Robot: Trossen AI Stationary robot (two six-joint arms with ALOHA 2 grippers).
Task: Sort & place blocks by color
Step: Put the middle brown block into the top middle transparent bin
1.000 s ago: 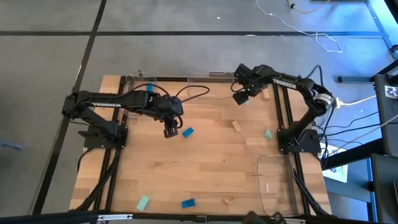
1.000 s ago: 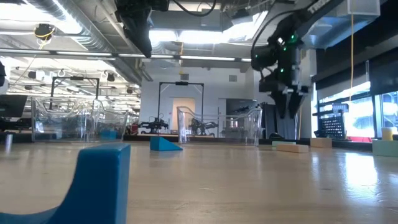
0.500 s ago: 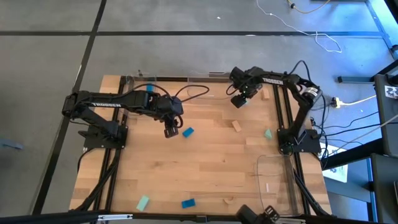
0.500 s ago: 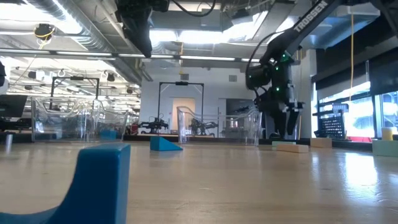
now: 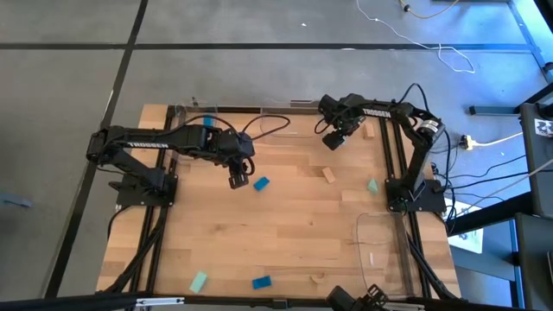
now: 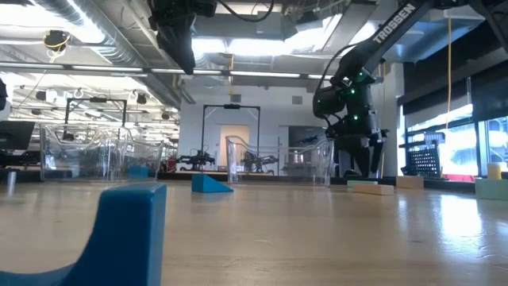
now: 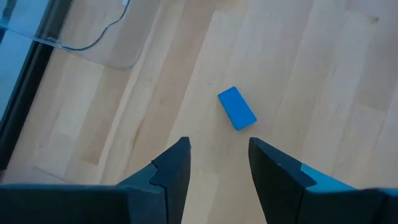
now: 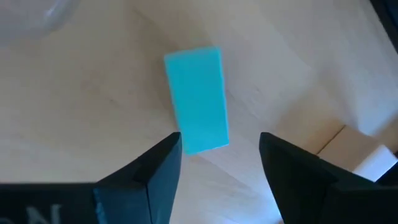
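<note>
My right gripper (image 5: pixel 332 141) stands open low over the table's far right part, pointing down. A pale mint block (image 8: pixel 196 99) lies flat on the wood, and its near end sits between the two fingertips (image 8: pixel 168 149) without visibly touching them. My left gripper (image 5: pixel 235 180) hangs open well above the table's middle left. A bright blue block (image 7: pixel 237 116) lies on the wood just ahead of it, also seen as the blue block (image 5: pixel 261 183) from above. In the low view my right gripper (image 6: pixel 361 163) hangs close to the tabletop.
Loose blocks lie about: a tan one (image 5: pixel 328 174), a mint one (image 5: pixel 372 186), another mint (image 5: pixel 199 281), a blue one (image 5: pixel 261 282) and a tan one (image 5: pixel 318 278) near the front edge. Clear trays stand at the far edge (image 5: pixel 186 112) and front right (image 5: pixel 380 250).
My right gripper has come down toward the table and a little toward its left edge, rolling its wrist, and now stands over the mint block. Its fingers have stayed open. The blocks have kept still.
</note>
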